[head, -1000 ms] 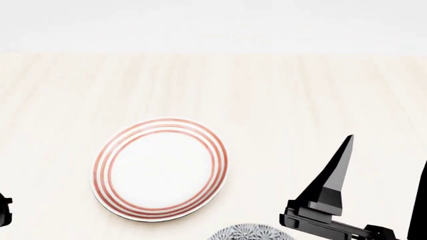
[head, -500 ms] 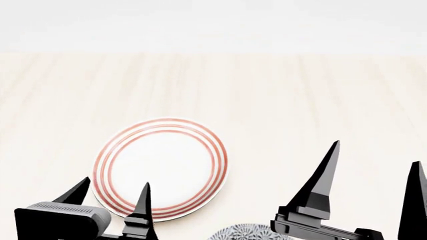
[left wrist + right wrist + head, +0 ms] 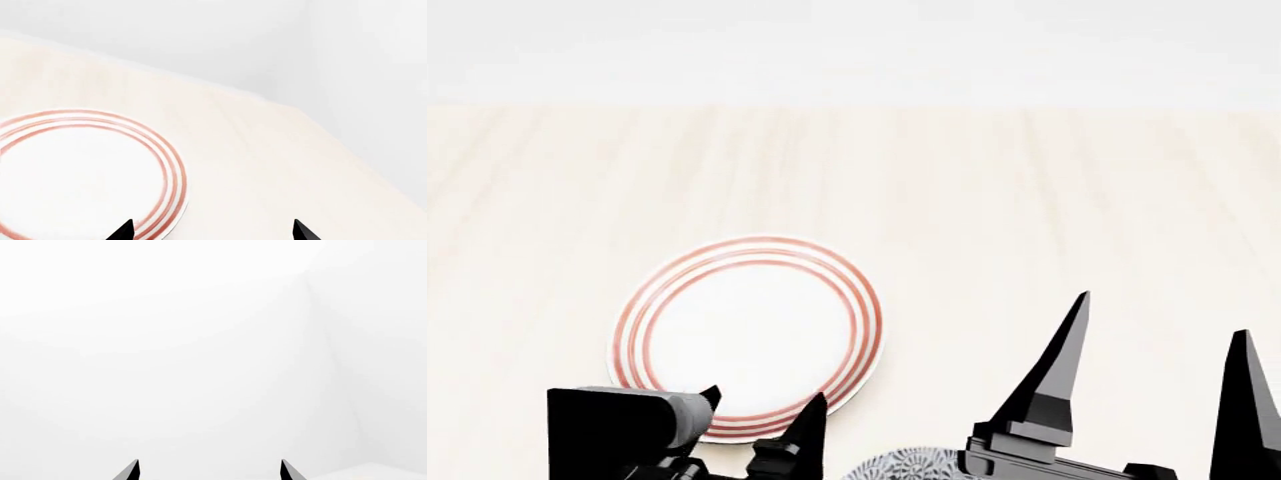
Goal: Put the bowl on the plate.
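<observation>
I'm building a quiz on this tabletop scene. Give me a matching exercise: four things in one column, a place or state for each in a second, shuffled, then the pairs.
Things:
1. shallow white plate with red rings
2. grey-and-white floral ceramic bowl
3. left hand
4. right hand

States:
A. cut off by the head view's bottom edge
B. open, fingers pointing up
C. empty on the table
D. open, at the plate's near rim

Pairs: 1-C, 2-A, 3-D, 4-B

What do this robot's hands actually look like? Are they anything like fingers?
Not like human fingers. Each hand is a matte black two-pronged claw. The right gripper has long, tapering, blade-like spikes on a blocky black base. The left gripper has similar pointed prongs, and behind them a boxy black housing with a plain black top. No cables or markings show.
</observation>
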You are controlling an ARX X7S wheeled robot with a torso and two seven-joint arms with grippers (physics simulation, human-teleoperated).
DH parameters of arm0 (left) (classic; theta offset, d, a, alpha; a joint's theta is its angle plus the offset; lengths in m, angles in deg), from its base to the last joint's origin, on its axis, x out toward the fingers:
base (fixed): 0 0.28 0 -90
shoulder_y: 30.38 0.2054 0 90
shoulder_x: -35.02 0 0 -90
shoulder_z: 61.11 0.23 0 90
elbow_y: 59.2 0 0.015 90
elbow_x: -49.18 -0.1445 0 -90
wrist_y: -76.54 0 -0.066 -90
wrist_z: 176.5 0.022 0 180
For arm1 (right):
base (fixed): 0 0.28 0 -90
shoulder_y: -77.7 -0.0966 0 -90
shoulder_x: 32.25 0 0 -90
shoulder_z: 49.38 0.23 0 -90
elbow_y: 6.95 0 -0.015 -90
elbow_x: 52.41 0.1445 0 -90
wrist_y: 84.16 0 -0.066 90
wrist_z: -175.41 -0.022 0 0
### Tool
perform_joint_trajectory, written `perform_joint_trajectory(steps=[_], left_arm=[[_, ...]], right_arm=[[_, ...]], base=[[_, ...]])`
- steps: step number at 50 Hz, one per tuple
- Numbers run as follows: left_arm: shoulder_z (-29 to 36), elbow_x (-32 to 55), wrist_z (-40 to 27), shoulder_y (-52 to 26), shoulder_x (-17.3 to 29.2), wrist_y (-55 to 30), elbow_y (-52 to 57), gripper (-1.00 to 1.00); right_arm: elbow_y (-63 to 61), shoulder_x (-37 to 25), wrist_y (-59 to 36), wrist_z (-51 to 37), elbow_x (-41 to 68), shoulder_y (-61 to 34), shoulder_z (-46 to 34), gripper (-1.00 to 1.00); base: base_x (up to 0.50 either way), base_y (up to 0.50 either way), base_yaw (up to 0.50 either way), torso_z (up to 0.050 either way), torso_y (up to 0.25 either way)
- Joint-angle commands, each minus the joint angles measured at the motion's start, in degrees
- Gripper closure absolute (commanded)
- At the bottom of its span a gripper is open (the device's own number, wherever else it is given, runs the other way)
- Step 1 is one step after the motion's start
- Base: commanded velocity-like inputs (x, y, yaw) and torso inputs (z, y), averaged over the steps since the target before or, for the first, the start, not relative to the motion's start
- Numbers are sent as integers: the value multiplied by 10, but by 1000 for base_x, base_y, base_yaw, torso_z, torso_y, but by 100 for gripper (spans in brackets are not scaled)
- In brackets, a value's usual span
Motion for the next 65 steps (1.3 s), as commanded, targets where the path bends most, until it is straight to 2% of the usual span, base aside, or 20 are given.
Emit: perform_joint_trajectory(steps=[1, 28, 52, 65], left_arm=[[-14, 69, -26, -6, -10, -37, -7, -100], [10, 135, -47, -4, 8, -46, -39, -100], [-14, 232, -113, -1, 4, -73, -61, -100], [-1, 245, -123, 1, 12, -68, -65, -100]], right_arm=[[2, 6, 1, 9, -10, 2, 7, -100], [8, -3, 4, 0, -9, 2, -5, -100], [18, -10, 12, -7, -12, 2, -13, -100], [20, -14, 13, -11, -12, 2, -17, -100]], base=[[0, 0, 0, 0, 0], [0, 0, 0, 0, 0], [0, 0, 0, 0, 0], [0, 0, 0, 0, 0]])
